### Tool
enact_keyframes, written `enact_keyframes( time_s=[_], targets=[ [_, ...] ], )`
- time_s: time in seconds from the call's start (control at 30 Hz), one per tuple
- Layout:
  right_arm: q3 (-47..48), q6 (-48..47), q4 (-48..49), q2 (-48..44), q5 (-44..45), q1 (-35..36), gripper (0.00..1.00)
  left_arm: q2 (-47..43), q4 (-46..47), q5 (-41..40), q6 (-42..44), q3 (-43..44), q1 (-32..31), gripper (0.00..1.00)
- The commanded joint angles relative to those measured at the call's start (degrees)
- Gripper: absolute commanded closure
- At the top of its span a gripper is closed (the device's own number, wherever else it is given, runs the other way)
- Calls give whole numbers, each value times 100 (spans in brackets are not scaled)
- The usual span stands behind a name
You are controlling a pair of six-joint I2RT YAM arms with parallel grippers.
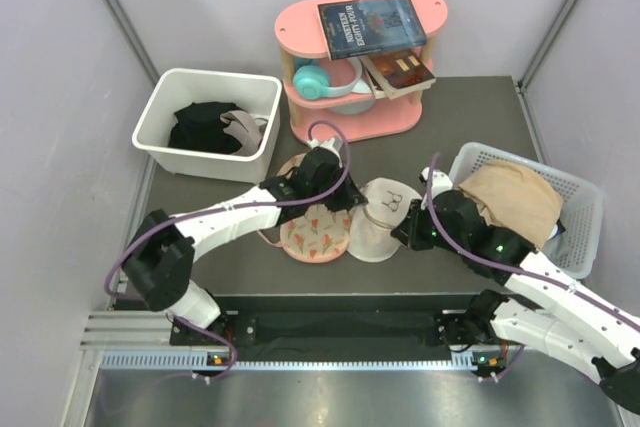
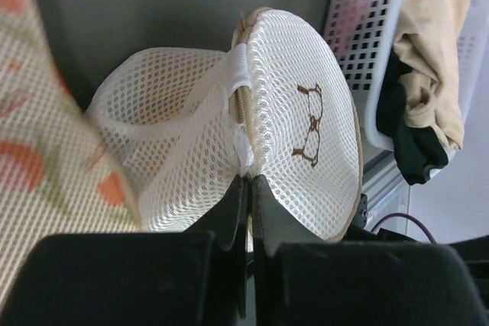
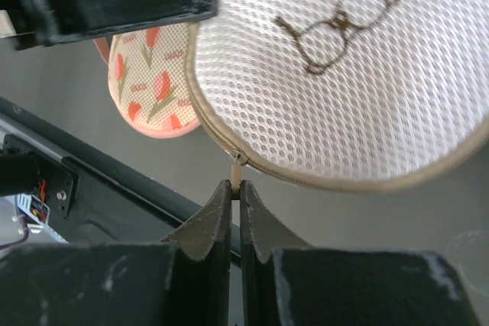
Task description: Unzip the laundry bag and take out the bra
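The laundry bag (image 1: 383,215), a round cream-white mesh pouch with stitched brown glasses, lies mid-table beside a pink floral flat piece (image 1: 314,234). My left gripper (image 1: 352,205) is shut on a white fabric loop at the bag's seam (image 2: 243,159), and the bag (image 2: 298,112) stands on edge in front of it. My right gripper (image 1: 405,232) is shut on the small pale zip pull (image 3: 236,172) at the bag's tan zip rim (image 3: 367,74). The zip looks closed where it shows. The mustard-yellow bra is hidden.
A white bin (image 1: 160,112) with black clothes stands at the back left. A white slatted basket (image 1: 580,197) at the right holds a beige-tan garment (image 1: 510,202). A pink shelf (image 1: 355,122) with books and teal headphones stands behind.
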Motion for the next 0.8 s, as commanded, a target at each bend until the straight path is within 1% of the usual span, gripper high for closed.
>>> enact_keyframes(
  time_s=[0.0,0.1,0.17,0.27,0.3,0.33,0.37,0.4,0.43,0.47,0.53,0.67,0.77],
  targets=[
    [460,-142,-140,-186,167,-33,100,369,522,579,657,797,27,100],
    [338,-99,0,-178,44,-33,100,563,531,693,912,1000,53,100],
    [180,-81,255,-117,-87,-33,100,642,479,737,912,984,132,100],
    [-48,-11,729,129,-465,-24,100,538,373,641,763,738,229,100],
    [-93,24,835,260,-631,-24,100,485,295,545,658,581,255,97],
    [-128,42,1071,331,-711,-33,100,423,268,501,614,509,273,81],
    [-181,77,1160,419,-834,-33,100,266,233,439,579,352,273,68],
    [-207,69,1248,568,-896,-33,100,178,171,317,439,281,273,58],
    [-208,68,1318,648,-940,-33,100,90,31,263,342,193,273,42],
    [-199,51,1441,718,-1010,-33,100,-103,-13,219,245,-8,273,38],
    [-164,42,1556,920,-1081,-33,100,-306,-75,123,-71,-237,255,31],
    [-94,16,1811,1193,-1265,-24,100,-902,-6,43,-546,-965,194,30],
    [-58,7,1934,1334,-1353,-24,100,-1167,240,61,-889,-1300,132,30]
  ],
)
